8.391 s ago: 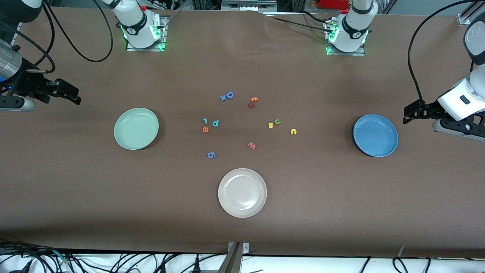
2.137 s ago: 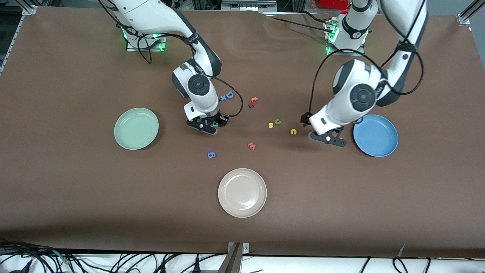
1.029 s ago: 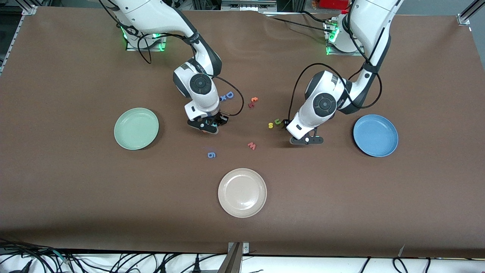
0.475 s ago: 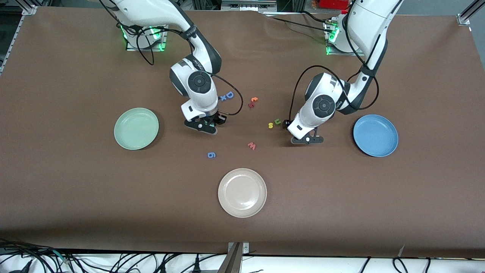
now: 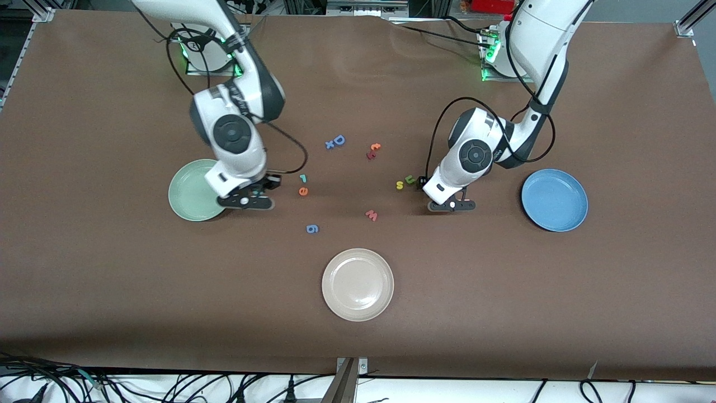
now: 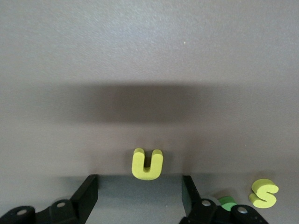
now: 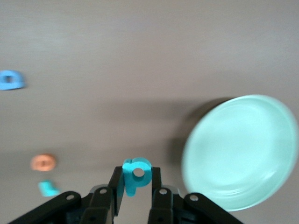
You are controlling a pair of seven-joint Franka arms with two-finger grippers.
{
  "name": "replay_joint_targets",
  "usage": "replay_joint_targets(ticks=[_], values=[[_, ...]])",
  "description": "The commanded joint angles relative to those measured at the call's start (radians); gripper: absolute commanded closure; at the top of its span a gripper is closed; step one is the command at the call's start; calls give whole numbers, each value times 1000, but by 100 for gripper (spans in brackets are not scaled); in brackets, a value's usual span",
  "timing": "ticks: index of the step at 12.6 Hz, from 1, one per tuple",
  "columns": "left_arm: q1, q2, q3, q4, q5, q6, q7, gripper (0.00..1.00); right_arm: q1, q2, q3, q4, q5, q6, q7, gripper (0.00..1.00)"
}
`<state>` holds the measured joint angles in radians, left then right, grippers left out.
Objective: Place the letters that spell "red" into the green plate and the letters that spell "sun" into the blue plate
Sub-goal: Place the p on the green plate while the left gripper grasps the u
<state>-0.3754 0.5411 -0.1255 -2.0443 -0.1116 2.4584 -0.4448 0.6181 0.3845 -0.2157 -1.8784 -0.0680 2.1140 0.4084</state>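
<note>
My right gripper [image 5: 246, 200] [image 7: 136, 171] is shut on the teal "d" [image 7: 131, 185] and hangs over the table just beside the rim of the green plate [image 5: 193, 190] [image 7: 243, 151]. The teal "r" [image 5: 303, 178] and orange "e" [image 5: 303, 191] lie together on the table mid-way along it. My left gripper [image 5: 451, 205] [image 6: 139, 198] is open and low, its fingers either side of the yellow "n" [image 6: 147, 163], which lies at their tips. The yellow "s" [image 5: 400, 184] [image 6: 264, 192] and green "u" [image 5: 410, 179] lie beside it. The blue plate [image 5: 554, 200] sits toward the left arm's end.
A cream plate [image 5: 357, 284] sits nearest the front camera. Stray letters lie around: blue "D" and "x" [image 5: 335, 141], an orange "t" [image 5: 375, 147] with a dark red letter [image 5: 370, 155], a reddish "w" [image 5: 371, 215] and a blue "g" [image 5: 312, 228].
My right arm lifted the teal "d" away from the "r" and "e" and carried it toward the green plate. My left gripper came down around the "n".
</note>
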Motion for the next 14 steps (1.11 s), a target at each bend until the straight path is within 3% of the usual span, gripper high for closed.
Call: replay_joint_targets(ticks=[1, 2, 4, 7, 10, 11, 13, 14], values=[[-13, 2, 7, -4, -14, 24, 6, 21, 0, -26, -98, -57, 71, -11, -220, 84], [-13, 2, 9, -2, -14, 24, 6, 21, -7, -21, -129, -77, 132, -11, -293, 84], [-13, 3, 9, -2, -13, 25, 8, 21, -53, -7, -146, -126, 159, 20, -379, 84], [-13, 2, 9, -1, -13, 25, 14, 42, -73, 4, -146, -229, 159, 162, -424, 84], [-11, 3, 13, 1, 16, 25, 14, 45, -87, 17, -146, -295, 159, 273, -438, 81], [-11, 3, 14, 3, 18, 25, 14, 46, -89, 24, -146, -295, 159, 274, -438, 68], [-11, 5, 15, 4, 29, 27, 14, 51, -89, 30, -146, -288, 160, 273, -435, 4], [-11, 7, 15, 4, 32, 27, 14, 55, -89, 27, -145, -280, 160, 265, -428, 0]])
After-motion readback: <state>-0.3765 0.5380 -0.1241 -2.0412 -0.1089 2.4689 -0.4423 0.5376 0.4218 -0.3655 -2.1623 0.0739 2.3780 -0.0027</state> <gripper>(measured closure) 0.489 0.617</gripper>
